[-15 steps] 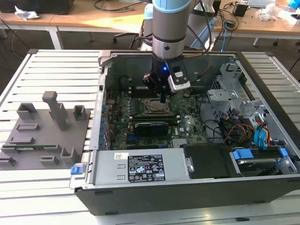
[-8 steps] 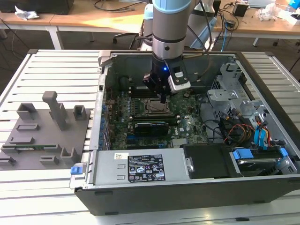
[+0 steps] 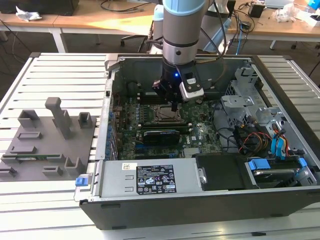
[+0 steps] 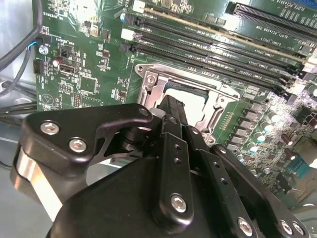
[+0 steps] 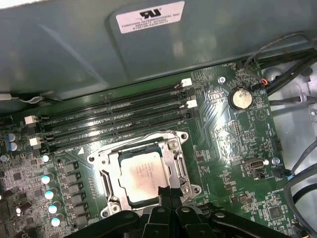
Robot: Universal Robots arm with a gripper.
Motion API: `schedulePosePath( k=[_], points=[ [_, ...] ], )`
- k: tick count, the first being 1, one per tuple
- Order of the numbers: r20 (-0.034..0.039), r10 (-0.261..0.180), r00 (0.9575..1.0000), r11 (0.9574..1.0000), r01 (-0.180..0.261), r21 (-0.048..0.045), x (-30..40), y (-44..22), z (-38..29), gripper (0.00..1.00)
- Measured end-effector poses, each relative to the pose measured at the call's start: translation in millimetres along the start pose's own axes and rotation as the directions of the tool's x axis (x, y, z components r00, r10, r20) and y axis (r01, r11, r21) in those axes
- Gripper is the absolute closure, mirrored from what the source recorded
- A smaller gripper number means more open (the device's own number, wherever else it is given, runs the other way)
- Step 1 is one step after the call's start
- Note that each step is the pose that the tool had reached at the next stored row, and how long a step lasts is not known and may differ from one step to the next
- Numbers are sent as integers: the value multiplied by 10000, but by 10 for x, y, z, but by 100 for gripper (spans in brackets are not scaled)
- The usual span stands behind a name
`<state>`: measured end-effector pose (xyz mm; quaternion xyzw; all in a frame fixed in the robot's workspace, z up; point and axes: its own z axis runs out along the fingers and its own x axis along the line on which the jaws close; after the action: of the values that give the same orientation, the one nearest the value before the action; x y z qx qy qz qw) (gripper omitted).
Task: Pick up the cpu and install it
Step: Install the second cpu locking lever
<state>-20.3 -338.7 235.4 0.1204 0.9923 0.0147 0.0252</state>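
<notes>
exterior view: high, angled down over the whole open pc case [image 3: 200, 200] on the table [image 3: 50, 70]. both wrist views: close above the motherboard [image 5: 233, 144], sharing the cpu socket [image 5: 143, 173] [image 4: 183, 94].

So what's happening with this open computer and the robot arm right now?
A single robot arm is reaching down into an open computer case. Its gripper sits right above the socket frame on the green motherboard. The cpu, a pale silvery square, lies inside that frame, with the gripper tips at its edge. The gripper is shut and is not gripping it.
</notes>
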Motion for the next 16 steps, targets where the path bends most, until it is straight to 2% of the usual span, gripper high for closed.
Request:
schedulePosePath(
  k=[3,13,16],
  points=[
    [1,0,10000,10000,0,0,-13,-53,0,89],
    [-4,-115,9999,9999,115,-6,-35,-161,20,89],
    [-7,-220,9998,9998,220,-11,-38,-175,33,89]
  ],
)
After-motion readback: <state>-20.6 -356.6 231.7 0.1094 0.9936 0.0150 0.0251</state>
